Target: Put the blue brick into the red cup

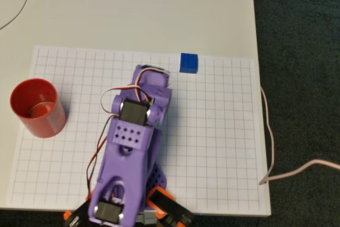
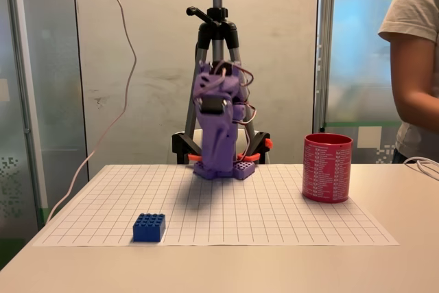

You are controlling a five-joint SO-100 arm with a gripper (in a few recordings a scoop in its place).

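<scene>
The blue brick (image 1: 188, 62) lies on the grid sheet near its far edge in the overhead view; in the fixed view the brick (image 2: 149, 227) sits at the front left. The red cup (image 1: 37, 107) stands upright at the sheet's left side, at the right (image 2: 327, 167) in the fixed view. My purple gripper (image 1: 152, 78) hangs raised over the middle of the sheet, a short way left of and nearer than the brick and far from the cup. No gap shows between its fingers and it holds nothing. In the fixed view the gripper (image 2: 215, 80) is a short way above the table.
The white grid sheet (image 1: 223, 147) covers most of the table. A pale cable (image 1: 271, 131) runs along the table's right edge. In the fixed view a tripod (image 2: 217, 18) stands behind the arm and a person (image 2: 415, 66) stands at the right edge.
</scene>
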